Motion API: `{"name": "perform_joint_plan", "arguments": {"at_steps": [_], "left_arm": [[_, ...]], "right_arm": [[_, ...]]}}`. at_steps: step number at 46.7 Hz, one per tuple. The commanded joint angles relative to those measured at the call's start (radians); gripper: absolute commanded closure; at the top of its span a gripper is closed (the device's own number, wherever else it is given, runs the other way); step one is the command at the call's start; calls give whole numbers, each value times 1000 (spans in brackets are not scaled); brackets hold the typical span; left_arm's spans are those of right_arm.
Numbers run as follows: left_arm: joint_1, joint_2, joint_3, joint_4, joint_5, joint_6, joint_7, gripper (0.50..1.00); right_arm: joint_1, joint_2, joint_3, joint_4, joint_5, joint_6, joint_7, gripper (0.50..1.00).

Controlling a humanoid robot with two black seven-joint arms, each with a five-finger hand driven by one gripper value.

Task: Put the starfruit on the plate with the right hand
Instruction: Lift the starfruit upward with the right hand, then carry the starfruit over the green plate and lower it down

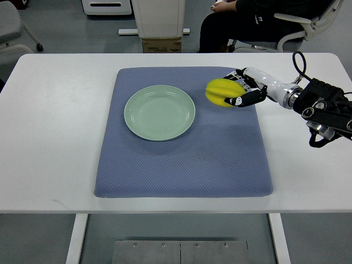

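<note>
Right now my right hand [237, 88] is curled around the starfruit [221, 92], its black and white fingers [242, 100] wrapped over the far and near sides of the yellow, ridged fruit. My arm comes in from the right edge of the view, crossing the white bench [49, 132] with its dark wrist housing and a looped black cable just behind the white forearm section.

I hold the starfruit over the upper right part of the blue-grey mat [181, 165], close to the mat's far edge. The fruit is lifted off the mat. It is just to the right of the plate [159, 112], apart from it, with a narrow strip of mat showing between the fruit and the rim.

The plate is pale green and round, and it sits on the mat a little left of the mat's centre, toward the far side.

Beyond the bench a seated person [247, 25] in dark clothes shows at the top right, in a white chair [308, 27]. A white cabinet-like stand [159, 22] stands on the grey floor at the top centre.
</note>
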State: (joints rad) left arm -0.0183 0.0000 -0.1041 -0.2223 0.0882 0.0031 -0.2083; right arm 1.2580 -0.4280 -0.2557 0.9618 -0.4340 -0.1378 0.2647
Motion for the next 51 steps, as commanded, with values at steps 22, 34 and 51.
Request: {"name": "perform_joint_plan", "arguments": {"at_steps": [22, 34, 51], "left_arm": [[0, 0, 0, 0, -1, 0, 0, 500], [0, 0, 1, 0, 1, 0, 0, 500], [0, 0, 0, 0, -1, 0, 0, 500]], "right_arm": [[9, -6, 104, -147, 17, 130, 7, 1000], [0, 81, 104, -146, 17, 122, 7, 1000], [-26, 256, 104, -164, 17, 102, 7, 1000]]}}
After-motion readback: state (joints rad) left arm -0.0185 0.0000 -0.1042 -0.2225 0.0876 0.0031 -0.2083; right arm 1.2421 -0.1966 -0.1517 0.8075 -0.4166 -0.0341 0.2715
